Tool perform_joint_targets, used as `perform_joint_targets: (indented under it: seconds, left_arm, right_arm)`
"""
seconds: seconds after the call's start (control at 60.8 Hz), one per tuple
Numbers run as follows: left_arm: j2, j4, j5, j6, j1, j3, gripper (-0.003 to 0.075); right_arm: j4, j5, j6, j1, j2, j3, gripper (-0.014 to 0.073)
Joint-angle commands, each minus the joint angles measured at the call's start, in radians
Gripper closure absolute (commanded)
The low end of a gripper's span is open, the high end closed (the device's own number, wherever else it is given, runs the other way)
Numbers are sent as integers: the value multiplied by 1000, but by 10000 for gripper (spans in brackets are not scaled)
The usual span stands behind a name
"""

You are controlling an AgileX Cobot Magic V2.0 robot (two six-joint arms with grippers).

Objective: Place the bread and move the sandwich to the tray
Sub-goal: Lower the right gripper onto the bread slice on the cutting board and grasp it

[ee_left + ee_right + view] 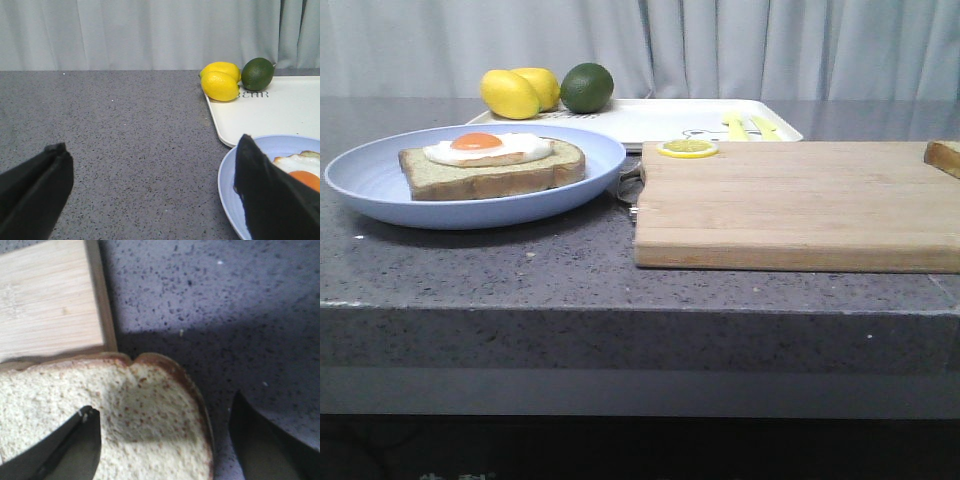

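The sandwich point(490, 165), one toast slice topped with a fried egg, lies on the pale blue plate point(380, 190) at the left. The white tray point(650, 118) lies behind the plate. The plain bread point(945, 157) shows at the far right end of the cutting board point(800, 205). In the right wrist view the bread point(150, 415) overhangs the board's edge. My right gripper point(165, 440) is open around its crust, one finger over the face and one over the counter. My left gripper point(150, 190) hangs open over bare counter beside the plate point(227, 185); the egg point(300, 170) peeks past one finger.
Two lemons point(520, 92) and a lime point(586, 87) sit at the tray's far left corner. A lemon slice point(687, 148) lies on the board's far-left corner by the tray. Yellow cutlery point(752, 126) lies on the tray. A curtain hangs behind the counter.
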Motion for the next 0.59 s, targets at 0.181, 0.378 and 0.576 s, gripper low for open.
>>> perform_joint_targets:
  seconds: [0.181,0.378,0.576]
  left_arm:
    - [-2,-10,-86,-9,3,-36,82]
    - [-2,-10,-86,-9,3,-36,82]
    - [-2,-10,-86,-9,3,-36,82]
  right_arm:
    - [39,28,-21,-8,-4,-31,46]
    - [39,28,-21,-8,-2,-31,46]
    - [68,43,-21,-8,7,-31,46]
